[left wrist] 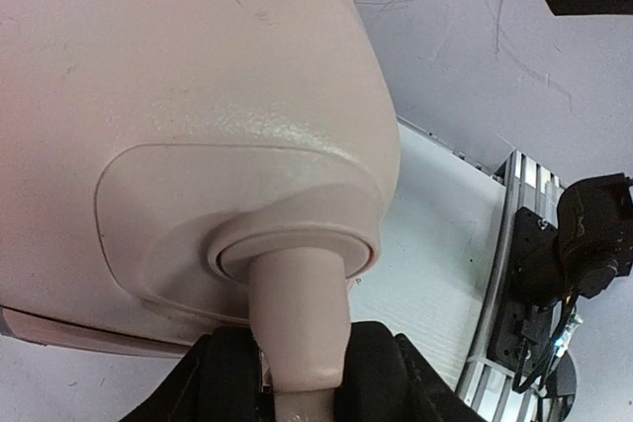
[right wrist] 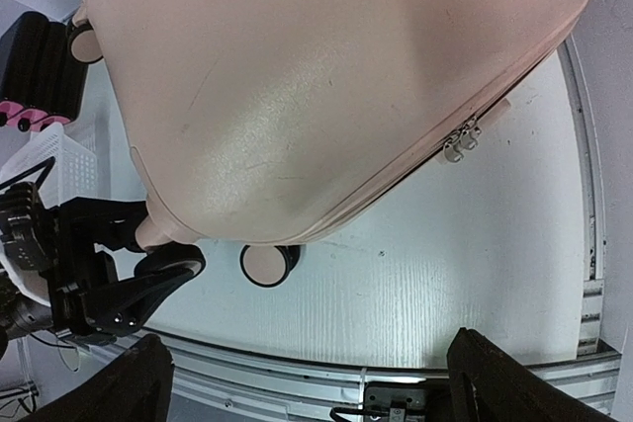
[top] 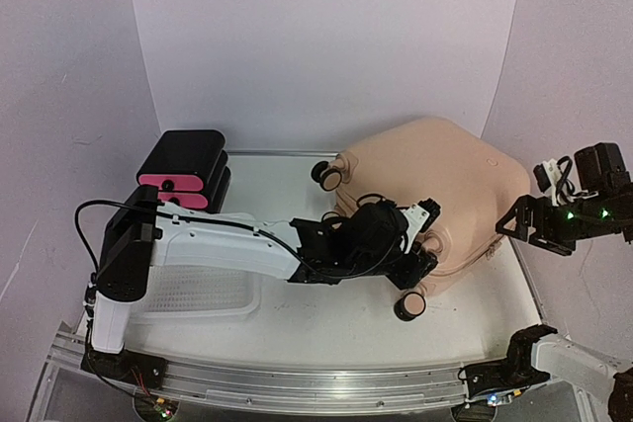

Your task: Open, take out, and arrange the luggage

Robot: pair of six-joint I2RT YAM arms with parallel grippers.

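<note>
Luggage (top: 435,185) closed, lying flat at the far right corner of the desk (top: 326,321).
My left hand (top: 419,266) grips its near wheel post (left wrist: 297,323); right hand (top: 520,226) hangs open off the right edge, nearer the zipper pulls (right wrist: 460,140).

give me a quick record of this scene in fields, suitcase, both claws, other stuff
suitcase: closed, lying flat on table
zipper pulls: together, zip shut
left claw: closed on suitcase wheel stem
right claw: open, in the air beyond suitcase's right side
other items: drawer box, basket, both left of suitcase
</note>
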